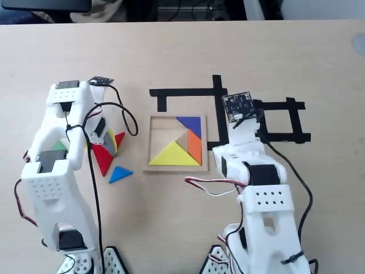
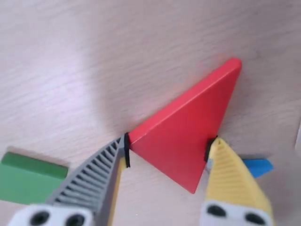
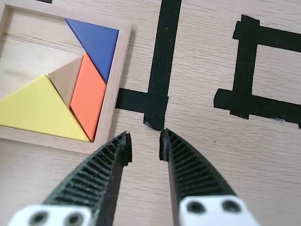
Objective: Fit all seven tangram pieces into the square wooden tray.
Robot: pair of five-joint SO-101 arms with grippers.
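The square wooden tray (image 1: 154, 142) lies mid-table. It holds a blue triangle (image 1: 191, 123), an orange parallelogram (image 1: 195, 146), a big yellow triangle (image 1: 171, 154) and a small tan triangle (image 3: 66, 77). A large red triangle (image 2: 188, 132) lies on the table to the tray's left. My left gripper (image 2: 167, 148) is shut on it, one finger against each of two edges. A small blue triangle (image 1: 120, 174) and a green piece (image 2: 28, 176) lie close by. My right gripper (image 3: 146, 141) hangs slightly open and holds nothing, just off the tray's near right corner.
Black tape lines (image 1: 188, 91) mark the table behind and to the right of the tray, with a taped square outline (image 1: 282, 121) farther right. Cables (image 1: 128, 120) loop from the left arm toward the tray. Bare table lies in front of the tray.
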